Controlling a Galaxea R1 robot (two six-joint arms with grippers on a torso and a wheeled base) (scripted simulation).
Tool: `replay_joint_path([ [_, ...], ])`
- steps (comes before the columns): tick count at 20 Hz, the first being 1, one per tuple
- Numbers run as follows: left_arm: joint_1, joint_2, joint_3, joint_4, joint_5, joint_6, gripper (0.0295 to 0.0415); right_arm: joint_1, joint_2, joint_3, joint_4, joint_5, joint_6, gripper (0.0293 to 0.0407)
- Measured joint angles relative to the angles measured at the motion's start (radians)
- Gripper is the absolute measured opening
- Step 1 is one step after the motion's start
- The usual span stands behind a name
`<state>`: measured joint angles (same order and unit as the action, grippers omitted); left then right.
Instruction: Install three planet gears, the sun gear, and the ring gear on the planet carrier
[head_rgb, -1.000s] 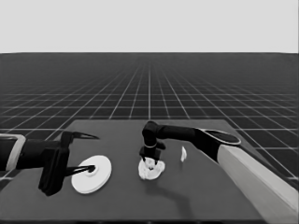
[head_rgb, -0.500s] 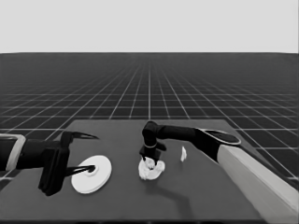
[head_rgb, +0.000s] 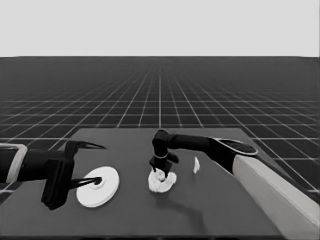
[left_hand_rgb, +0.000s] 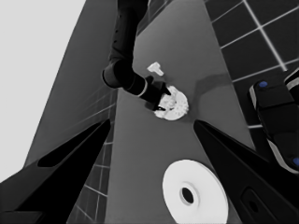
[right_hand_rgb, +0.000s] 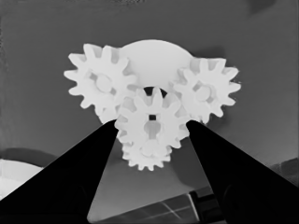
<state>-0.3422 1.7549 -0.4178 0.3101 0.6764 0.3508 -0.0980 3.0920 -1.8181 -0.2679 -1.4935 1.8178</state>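
The smaller round part (head_rgb: 162, 184), the planet carrier, lies mid-table with three planet gears (right_hand_rgb: 100, 84) seated on it in a triangle. A fourth gear, the sun gear (right_hand_rgb: 152, 126), is above them near the middle, not yet meshing with all three. My right gripper (head_rgb: 160, 172) points straight down and is shut on this sun gear, one finger against each side (right_hand_rgb: 152, 123). The larger round part (head_rgb: 97, 186), the ring gear, lies flat at the table's left. My left gripper (head_rgb: 95, 164) waits open above it, holding nothing, and its wrist view shows that part (left_hand_rgb: 194, 196) between its fingers.
A thin white piece (head_rgb: 196, 164) lies just right of the gear stack, also seen from the left wrist (left_hand_rgb: 155, 69). The right arm's pale forearm (head_rgb: 275, 192) fills the lower right corner. Dark machinery with blue lights (left_hand_rgb: 275, 121) stands past the table's edge.
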Motion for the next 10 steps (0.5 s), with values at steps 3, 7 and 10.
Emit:
replay_joint_path([
  [3,0.0,0.0,0.0,0.0,0.0,0.0,0.0385,-0.002,0.0,0.0,0.0,0.0,0.031,0.0309],
  [7,0.0,0.0,0.0,0.0,0.0,0.0,0.0385,-0.005,-0.001,-0.001,0.0,0.0,0.073,0.0309],
  [10,0.0,0.0,0.0,0.0,0.0,0.0,0.0385,-0.005,-0.001,-0.001,0.0,0.0,0.105,0.0309],
])
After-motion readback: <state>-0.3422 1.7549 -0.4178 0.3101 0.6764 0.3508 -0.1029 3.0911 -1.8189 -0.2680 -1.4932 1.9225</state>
